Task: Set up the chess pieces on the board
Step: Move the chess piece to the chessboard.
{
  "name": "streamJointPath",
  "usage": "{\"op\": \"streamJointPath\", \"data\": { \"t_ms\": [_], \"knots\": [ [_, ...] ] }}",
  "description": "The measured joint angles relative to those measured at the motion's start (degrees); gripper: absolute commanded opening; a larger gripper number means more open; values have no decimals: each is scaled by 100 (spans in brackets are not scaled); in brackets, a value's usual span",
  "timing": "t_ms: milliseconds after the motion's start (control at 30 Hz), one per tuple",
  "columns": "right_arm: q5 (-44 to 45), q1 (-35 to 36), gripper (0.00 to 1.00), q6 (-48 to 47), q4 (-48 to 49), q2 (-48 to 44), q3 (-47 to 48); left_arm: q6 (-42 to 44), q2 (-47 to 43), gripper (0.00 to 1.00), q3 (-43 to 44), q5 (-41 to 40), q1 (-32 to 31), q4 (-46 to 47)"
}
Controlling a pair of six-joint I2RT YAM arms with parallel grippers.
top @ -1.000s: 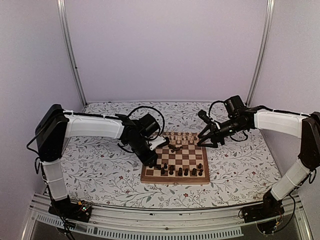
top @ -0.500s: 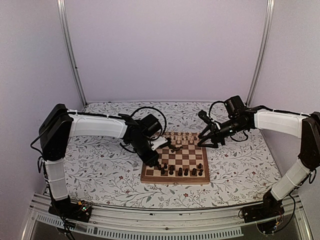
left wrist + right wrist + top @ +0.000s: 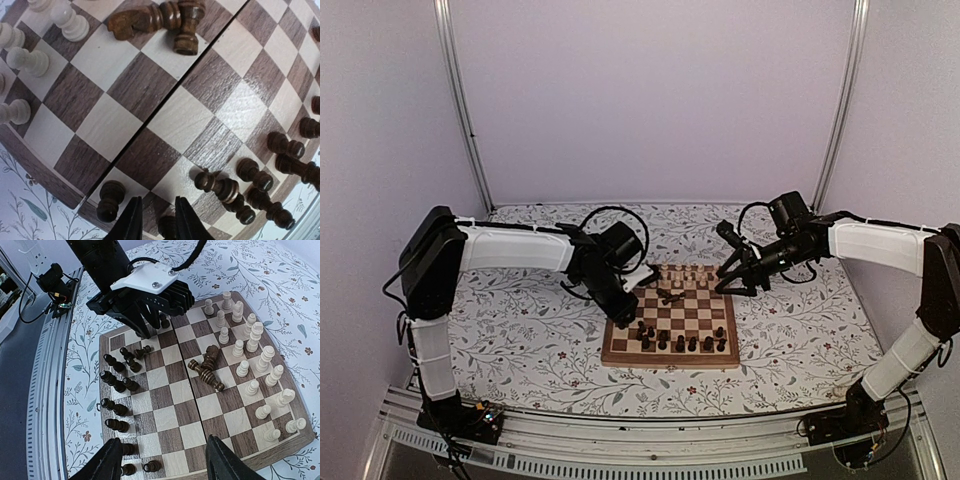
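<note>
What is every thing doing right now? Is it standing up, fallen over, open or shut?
Board: open, lying flat.
Pale pieces: standing upright.
Brown heap: fallen over mid-board.
Dark row: mostly standing.
Tipped piece: lying on its side.
Left gripper: narrow, a dark piece between its fingers; grip unclear.
Right gripper: wide open, empty.

Your left arm and right arm both had white shells on the long links and black housings at the joints. Black cable looped over the wrists. Left hand had slim black tapered fingers and a white plate across its body. Right hand showed broader, glossy black pads.
</note>
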Motion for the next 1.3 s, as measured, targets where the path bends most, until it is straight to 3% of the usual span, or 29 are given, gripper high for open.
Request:
{"op": "streamJointPath", "data": {
  "t_ms": [1000, 1300],
  "knots": [
    [-101, 0, 59, 0, -24, 2, 0, -540, -2, 29, 55, 535, 9, 221],
    [-111, 0, 59, 0, -44, 2, 0, -549, 0, 25, 138, 955, 9, 177]
  ]
}}
